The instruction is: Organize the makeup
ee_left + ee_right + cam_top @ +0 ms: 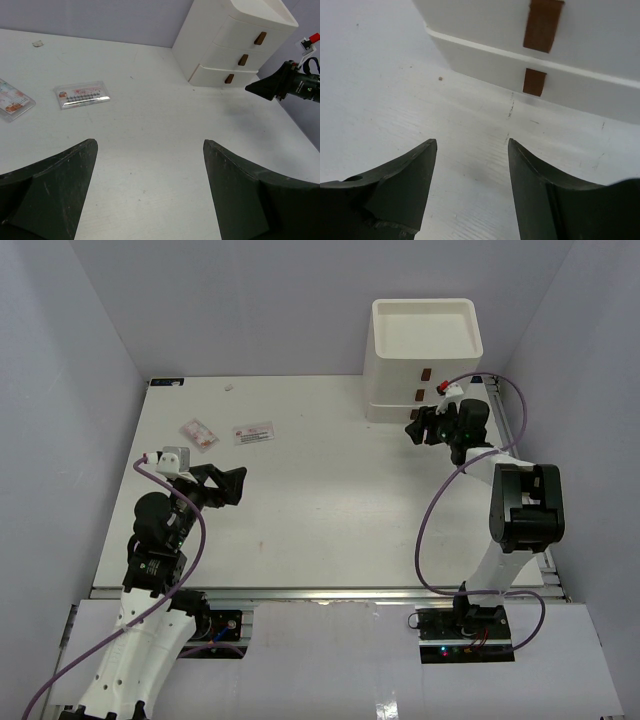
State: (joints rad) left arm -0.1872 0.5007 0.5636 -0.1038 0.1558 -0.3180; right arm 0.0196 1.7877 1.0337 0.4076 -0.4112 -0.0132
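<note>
Packets lie on the far left part of the white table (330, 530) in the overhead view: a flat clear packet with pink print (198, 433) and, just beside it to the right, a flat white packet with reddish marks (254, 433). The two lie apart, and no arm touches them. We see the left claw (238, 487) nearer the bases than the packets, pointing right, spread wide with nothing in it. The tall white plastic drawer unit (425, 360) stands at the far right, and the right claw (411, 429) sits just in front of its lower drawers, also apart and empty. From the left wrist we look between two wide-set dark fingers (50, 195) at bare tabletop. The flat white packet with reddish marks, which shows a row of dark lashes, lies ahead to the left, and the flat clear packet with pink print is cut off by the left edge. The drawer unit, with three brown handles (243, 60), stands at the upper right with the right claw before it, and a small pale scrap (37, 43) rests near the back wall. From the right wrist we see that claw's two fingers parted over the table, aimed at the unit's lower front, where two handles show, with the tips short of the unit.
</note>
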